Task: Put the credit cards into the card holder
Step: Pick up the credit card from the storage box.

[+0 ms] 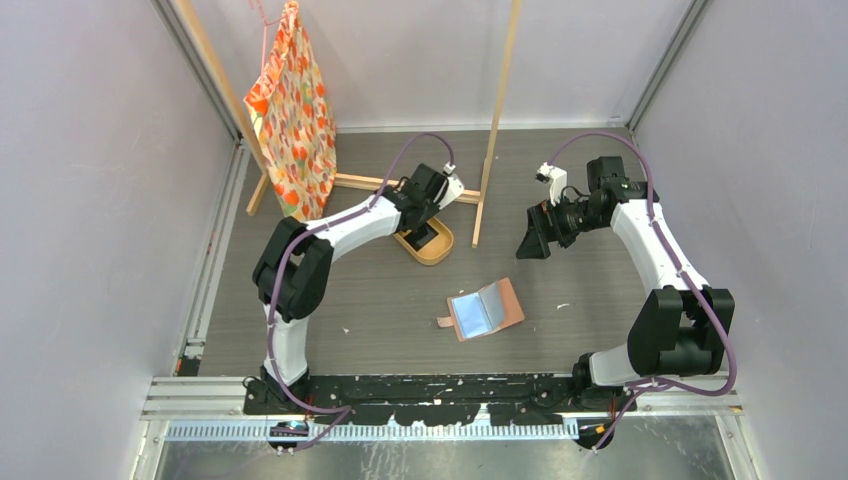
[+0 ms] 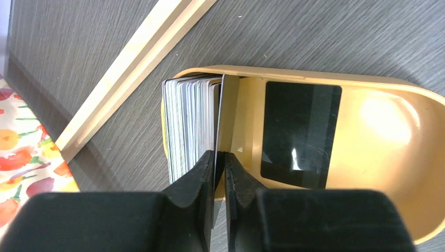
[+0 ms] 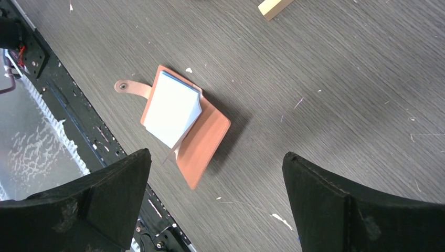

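Grey wood-grain tabletop (image 1: 600,300) fills the floor of a white-walled booth, with both arm bases bolted to a black rail along its near edge. Just beyond the rail, about midway between the side edges, the salmon-brown leather bifold card holder (image 1: 485,310) lies open and flat, glossy pockets up, its small snap tab pointing toward the left edge. Farther back on the right side, the right gripper (image 1: 535,240) hangs above the tabletop with its fingers spread wide and nothing between them; its wrist camera looks down on the holder. Left of middle and at similar depth, the oval tan plastic tray (image 1: 440,250) sits on the tabletop. Inside it, a stack of thin grey and white credit cards (image 2: 189,121) stands on edge at one end, and a black card (image 2: 299,134) lies flat on the tray floor. The left gripper (image 2: 219,157) is pressed together on one dark upright card (image 2: 221,115) at the stack's outer face. Toward the far edge stand a pale wooden rack (image 1: 497,120) and an orange floral cloth (image 1: 295,110) hanging from it.
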`<state>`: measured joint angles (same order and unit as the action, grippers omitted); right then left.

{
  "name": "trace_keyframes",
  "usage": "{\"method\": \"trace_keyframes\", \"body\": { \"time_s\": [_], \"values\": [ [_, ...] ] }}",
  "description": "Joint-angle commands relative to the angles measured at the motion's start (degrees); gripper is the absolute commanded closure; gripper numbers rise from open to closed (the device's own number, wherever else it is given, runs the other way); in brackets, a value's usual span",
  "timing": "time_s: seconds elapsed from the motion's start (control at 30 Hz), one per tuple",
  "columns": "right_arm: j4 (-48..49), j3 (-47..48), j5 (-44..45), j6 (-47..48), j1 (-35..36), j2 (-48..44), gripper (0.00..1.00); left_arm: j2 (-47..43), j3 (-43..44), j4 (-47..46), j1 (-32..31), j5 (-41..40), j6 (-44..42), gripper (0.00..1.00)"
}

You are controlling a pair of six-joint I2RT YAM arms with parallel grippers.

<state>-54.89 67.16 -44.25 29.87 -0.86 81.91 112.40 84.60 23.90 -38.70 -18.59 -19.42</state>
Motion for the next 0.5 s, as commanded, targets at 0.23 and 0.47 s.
{"method": "trace_keyframes", "body": {
  "time_s": [0.23, 0.47],
  "values": [
    [-0.1, 0.9, -1.5, 0.9, -0.1, -0.3, 0.0, -3.9, 0.4, -0.5, 0.1, 2.3, 1.2, 1.0],
    [-0.5, 1.0, -1.8, 1.2, -0.2, -0.3, 0.0, -6.1, -0.5, 0.1, 0.1, 5.9, 2.5, 1.0]
  ]
}}
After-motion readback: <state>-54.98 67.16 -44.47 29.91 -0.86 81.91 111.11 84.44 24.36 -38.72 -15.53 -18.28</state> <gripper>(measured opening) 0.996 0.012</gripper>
